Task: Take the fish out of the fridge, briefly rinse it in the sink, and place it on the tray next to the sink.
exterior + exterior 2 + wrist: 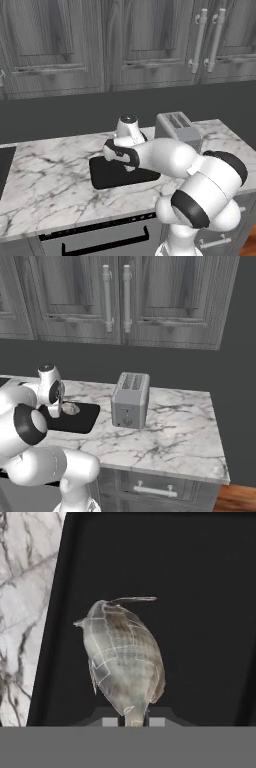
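Fish (124, 662) over the black tray (210, 587), silvery-grey, tail end down between the two finger tips at the bottom of the hand view. Pinched at that narrow end by the gripper (134, 722), fingers (110, 722) close on either side of it. Cannot tell whether lying on the tray or hanging just above it. Seen from the right base view as a small pale lump (70, 408) on the tray's (85, 418) left part, just beside the hand (55, 401).

Hidden from the left base view by the arm: wrist and forearm (150, 155) cross over the tray (107, 177), covering its middle and far part and whatever sits there. Gripper tips blocked by the hand in both base views.

Toaster (130, 400) just right of the tray on the marble counter (175, 431), part-covered by the arm in the left base view (177, 127). Black edge of the sink (4, 167) cut off at the far left, well apart from the tray. Wood-grain cupboards (115, 296) above, tops cut off. Drawer front (100, 235) below the counter only partly in view. No legible writing or brand marks anywhere; toaster's front knob too small to read
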